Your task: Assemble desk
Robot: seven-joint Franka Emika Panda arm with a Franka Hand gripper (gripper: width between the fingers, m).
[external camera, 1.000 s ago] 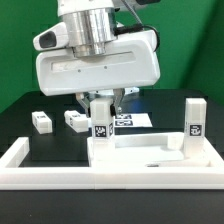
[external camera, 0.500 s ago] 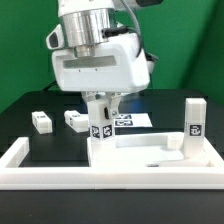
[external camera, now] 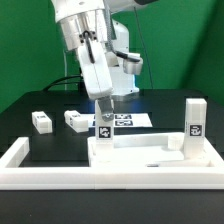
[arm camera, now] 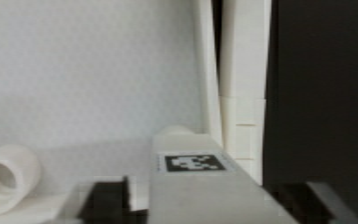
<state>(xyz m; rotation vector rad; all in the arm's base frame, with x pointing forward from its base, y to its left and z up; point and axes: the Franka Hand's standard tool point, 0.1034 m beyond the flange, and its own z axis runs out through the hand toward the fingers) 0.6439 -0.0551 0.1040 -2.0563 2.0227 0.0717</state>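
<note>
The hand (external camera: 103, 110), its 2 fingers (arm camera: 108, 200) apart on either side without touching, hangs directly above 1 upright leg (external camera: 103, 134) on the tabletop's (external camera: 150, 153) corner; the leg's long axis runs vertically, straight down from the hand.

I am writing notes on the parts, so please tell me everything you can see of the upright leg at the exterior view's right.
The right leg is a short white block with square edges, plastic by its look. It stands upright on the tabletop panel, at its near right corner. A black-and-white square tag sits low on its front face. Only the panel touches it; the gripper is apart, at the other standing leg.
</note>
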